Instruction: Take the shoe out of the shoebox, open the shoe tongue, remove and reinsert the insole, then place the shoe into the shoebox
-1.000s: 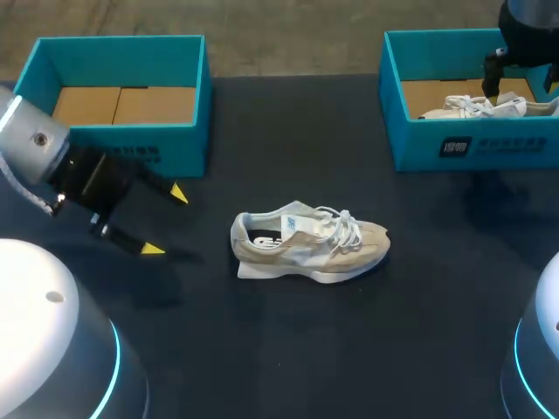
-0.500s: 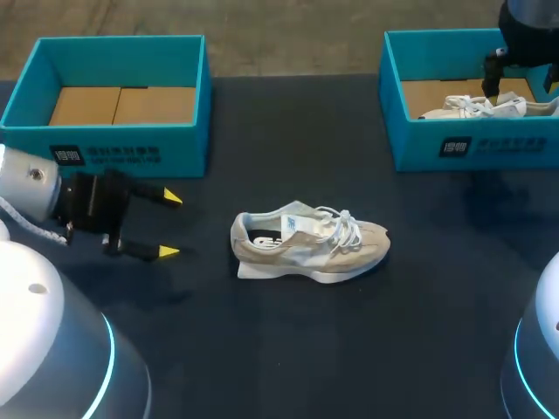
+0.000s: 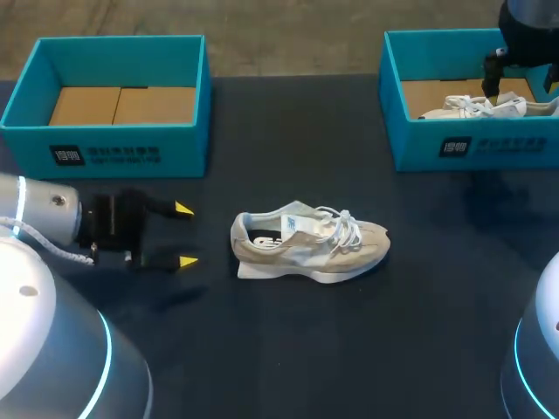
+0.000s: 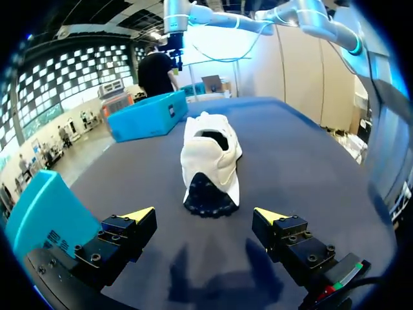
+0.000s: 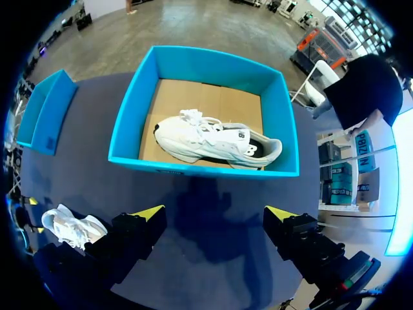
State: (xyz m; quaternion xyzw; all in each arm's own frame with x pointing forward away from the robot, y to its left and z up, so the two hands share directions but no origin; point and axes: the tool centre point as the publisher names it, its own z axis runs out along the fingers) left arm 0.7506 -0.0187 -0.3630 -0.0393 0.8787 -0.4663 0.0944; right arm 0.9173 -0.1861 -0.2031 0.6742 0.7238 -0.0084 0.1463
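Shoe (image 3: 307, 244) in pale beige with white laces sat near the middle of the dark tabletop (image 3: 288, 349), its heel toward the left tool (image 3: 186, 235) and its toe toward the right side. It was outside both boxes. A pale flat edge showed under its heel in the head view, possibly the sole, though that could not be told for sure.

The left tool lay low over the tabletop, its yellow-tipped fingers spread wide with nothing between them, pointing at the shoe's heel, near it but apart. From the left wrist view the shoe (image 4: 210, 161) stood straight ahead of the left tool (image 4: 205, 214), heel first, with the dark patch of its outsole showing.

The left shoebox (image 3: 105, 148) stood at the far left of the tabletop with only its cardboard floor showing. The right shoebox (image 3: 472, 144) stood at the far right and held a white shoe (image 3: 476, 106).

The right tool (image 5: 215, 212) hung above that box with its fingers wide apart and empty. In its wrist view the white shoe (image 5: 216, 142) lay on the floor of the right shoebox (image 5: 193, 169), ahead of the fingers.
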